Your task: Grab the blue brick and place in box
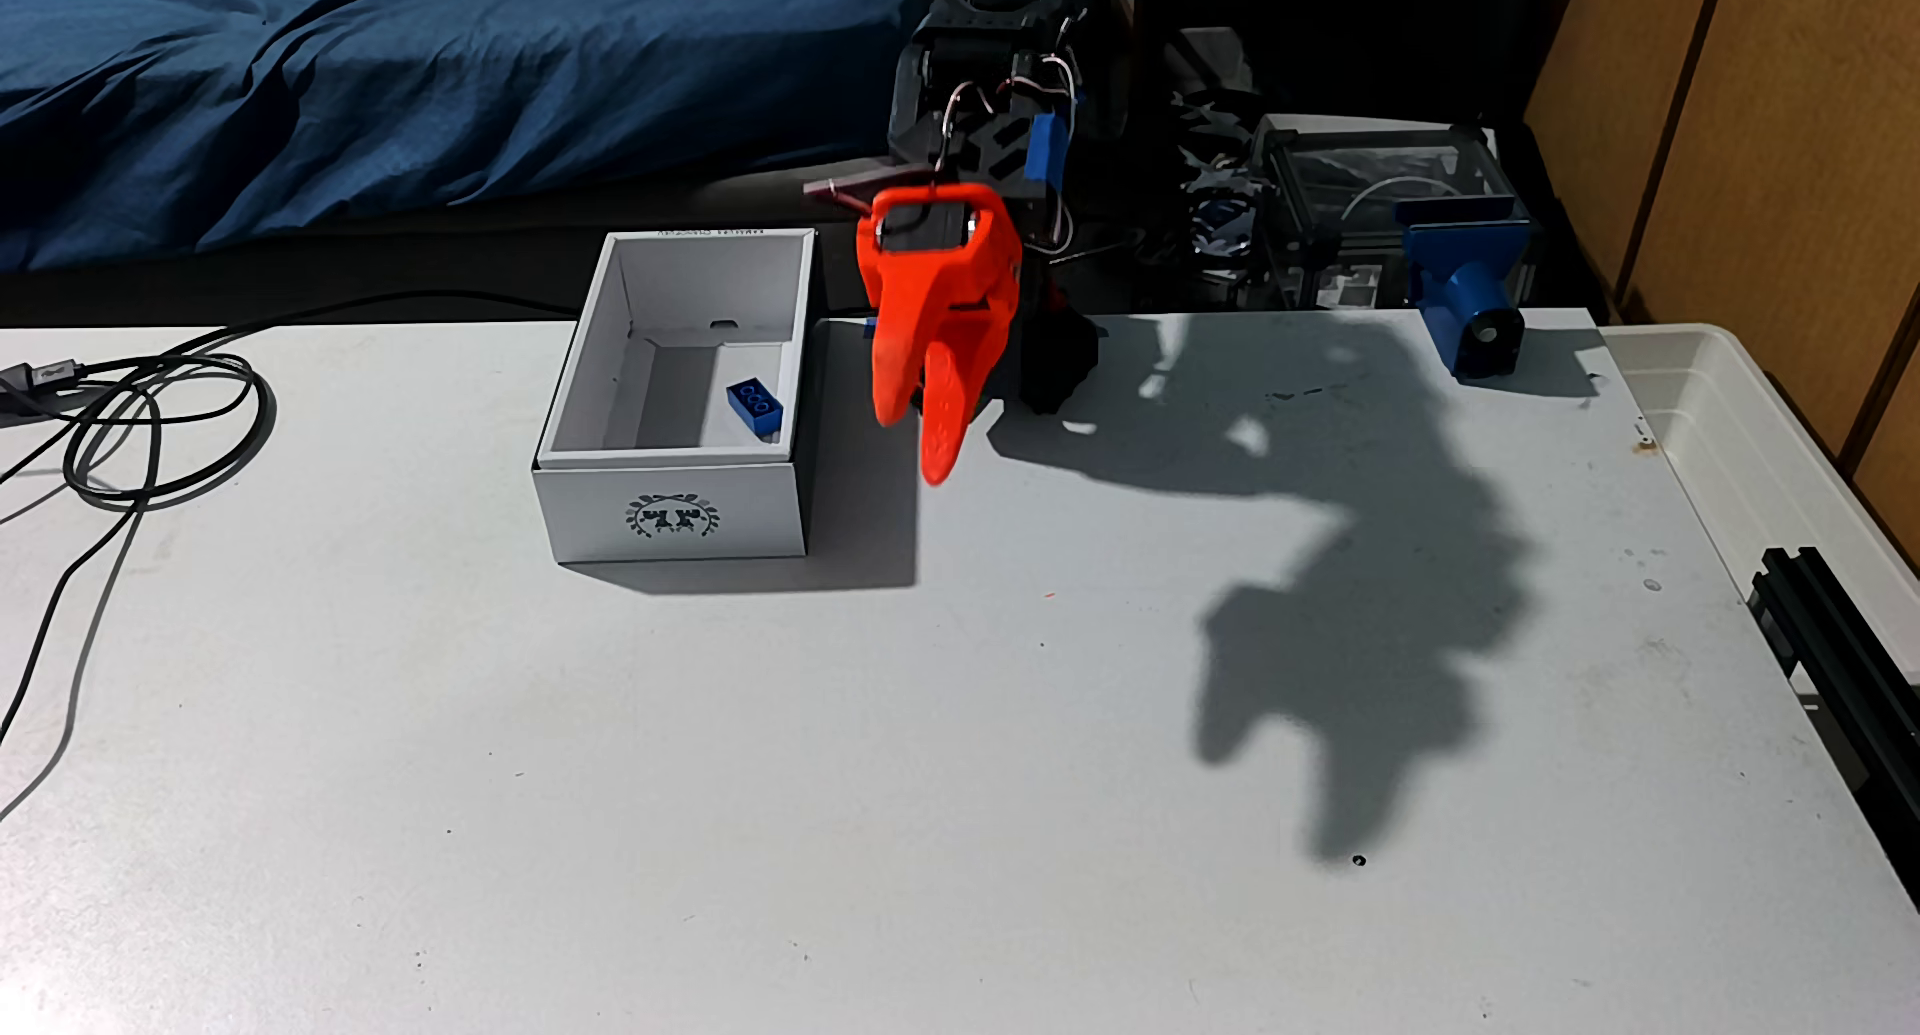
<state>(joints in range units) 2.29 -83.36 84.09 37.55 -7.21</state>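
Lying in the box (582, 370), blue brick (755, 407) partly wall-hidden, tool (914, 448) apparently parted, empty.

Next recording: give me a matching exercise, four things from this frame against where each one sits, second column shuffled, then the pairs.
Things:
1. brick
2. box
3. gripper
4. cables

Places:
A. left edge of the table
B. in the air just right of the box
C. inside the box, near its right wall
D. on the table, emblem side facing the camera

Pairs: 1-C, 2-D, 3-B, 4-A
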